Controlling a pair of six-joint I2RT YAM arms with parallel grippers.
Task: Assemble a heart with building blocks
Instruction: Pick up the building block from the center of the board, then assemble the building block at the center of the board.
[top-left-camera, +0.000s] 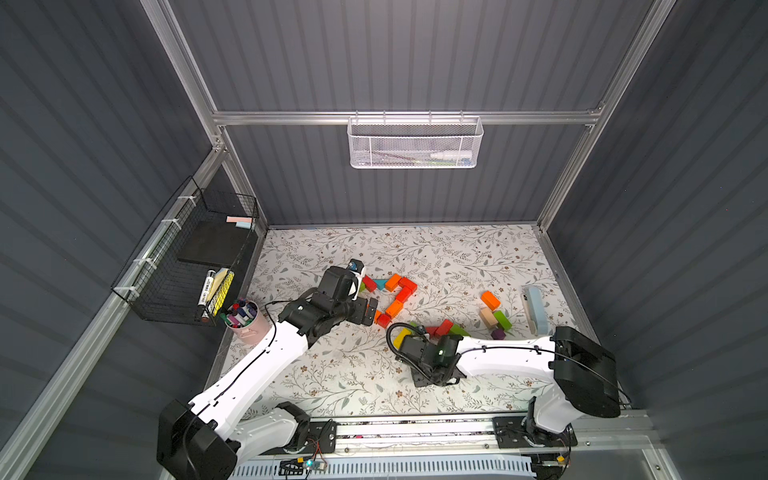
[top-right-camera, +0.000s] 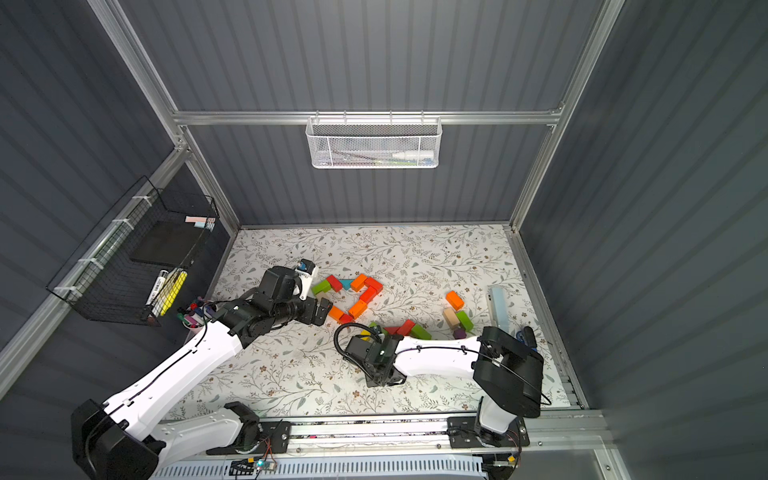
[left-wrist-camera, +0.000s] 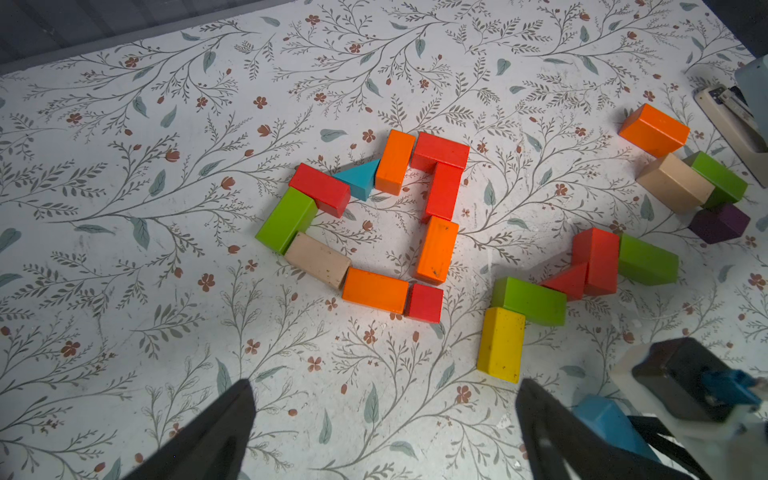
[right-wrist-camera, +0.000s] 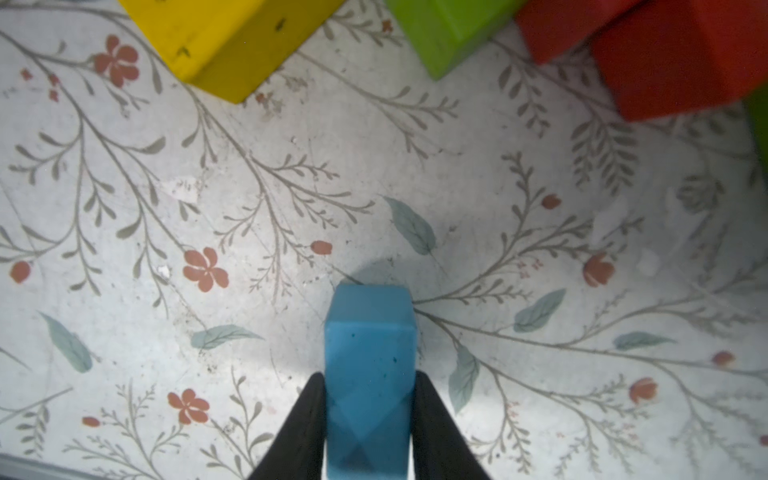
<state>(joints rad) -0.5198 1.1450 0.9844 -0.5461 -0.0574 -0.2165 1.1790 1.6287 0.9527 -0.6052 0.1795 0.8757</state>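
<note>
Surface: a floral table (top-left-camera: 345, 386) in a grey booth is carrying the building blocks (top-left-camera: 490, 300).
Location: a block outline (left-wrist-camera: 374, 289) is sitting mid-table, the rest lying beside it.
Right gripper (right-wrist-camera: 369, 376): is gripping a blue block (right-wrist-camera: 370, 332) across its long sides.
Left gripper (left-wrist-camera: 386, 390): is hanging wide, empty, near the outline.
Handling: painted wood, judged light, rigid, slightly slick; flat opposite faces are offering the safest hold.
Views: wrist views are showing the blue block; both top views are hiding it under the right arm.
</note>
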